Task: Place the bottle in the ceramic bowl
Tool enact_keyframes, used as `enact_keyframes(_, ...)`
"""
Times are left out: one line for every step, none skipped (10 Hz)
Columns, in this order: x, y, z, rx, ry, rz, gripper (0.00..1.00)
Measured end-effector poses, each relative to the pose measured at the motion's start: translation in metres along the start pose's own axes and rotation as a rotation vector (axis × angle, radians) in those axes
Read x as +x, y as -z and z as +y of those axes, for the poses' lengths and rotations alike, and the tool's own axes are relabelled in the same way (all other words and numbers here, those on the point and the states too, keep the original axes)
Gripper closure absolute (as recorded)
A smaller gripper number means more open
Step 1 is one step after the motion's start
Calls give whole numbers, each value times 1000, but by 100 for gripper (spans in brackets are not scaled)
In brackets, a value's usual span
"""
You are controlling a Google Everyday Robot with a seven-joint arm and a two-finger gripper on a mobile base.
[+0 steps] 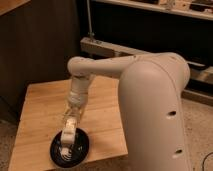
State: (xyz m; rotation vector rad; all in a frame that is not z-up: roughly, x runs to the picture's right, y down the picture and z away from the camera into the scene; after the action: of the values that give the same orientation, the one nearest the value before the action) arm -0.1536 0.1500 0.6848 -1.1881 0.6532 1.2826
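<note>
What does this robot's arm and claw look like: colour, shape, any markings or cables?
The arm is smooth off-white, built of fat rounded shells, with a few small dark holes along the big near segment. It narrows past a ribbed wrist to the pale claw, over the black ceramic bowl. No cables or lettering show.
</note>
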Motion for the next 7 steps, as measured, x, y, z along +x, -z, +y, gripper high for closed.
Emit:
enact_keyframes(3, -11, -1, 12, 9, -5, 100)
enact_keyframes(6, -19, 1, 18, 16, -8, 100)
enact_keyframes(7, -27, 5, 26, 22, -11, 100)
enact_keyframes(8, -37, 8, 33, 29, -10, 100)
enact_keyframes(8, -43, 10, 38, 35, -10, 99)
enact_keyframes(8, -50, 13, 50, 48, -3, 92)
enact_keyframes(8, -55, 14, 63, 60, 3, 83)
